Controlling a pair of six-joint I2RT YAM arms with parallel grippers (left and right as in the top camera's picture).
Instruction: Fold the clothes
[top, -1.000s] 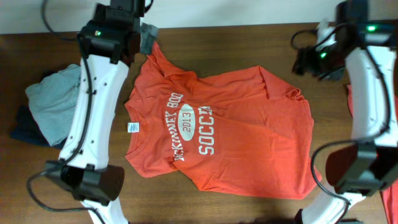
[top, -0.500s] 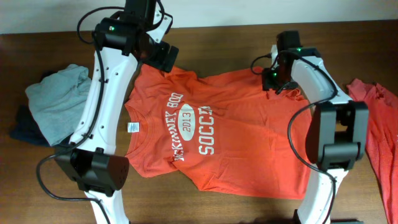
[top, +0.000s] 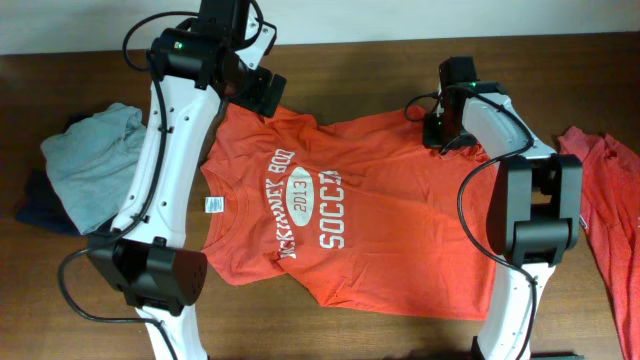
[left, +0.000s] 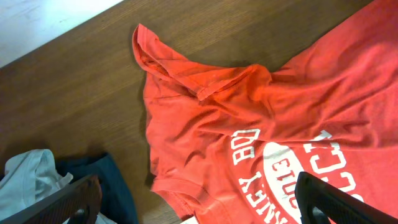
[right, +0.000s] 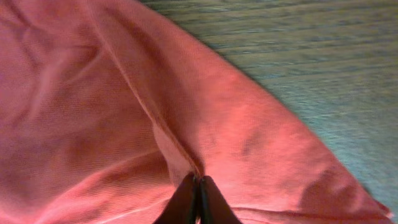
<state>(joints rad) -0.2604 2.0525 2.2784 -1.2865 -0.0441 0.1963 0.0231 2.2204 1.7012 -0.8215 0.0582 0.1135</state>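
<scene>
At the far left, a pale grey-blue garment (top: 88, 160) lies crumpled on a dark navy one (top: 38, 208), both well apart from the work.

My left gripper (top: 264, 92) hangs above the far-left corner of the orange T-shirt (top: 390, 230). Its fingers (left: 68, 198) are spread as wide as they go, with nothing between them. The left wrist view shows the sleeve (left: 186, 71) directly below, rumpled and partly folded on itself.

The T-shirt lies print-up across the middle of the table (top: 360, 50), lettering readable and body mostly flat.

My right gripper (top: 436, 134) sits at the shirt's far edge. Its jaws are pinched together on a ridge of orange cloth along a seam (right: 155, 124), as the right wrist view shows.

At the right edge, a second orange-red garment (top: 612, 215) waits, untouched.

I judge the step in hand to be taking hold of the far edge with both hands before the first fold.

- The left hand should come down on the sleeve near the shoulder seam and close on every layer there.
- The two grips should sit level along the edge.
- Both should then rise together, keeping the cloth lightly taut.

A shallow right pinch may slip, so I should lift slowly.
</scene>
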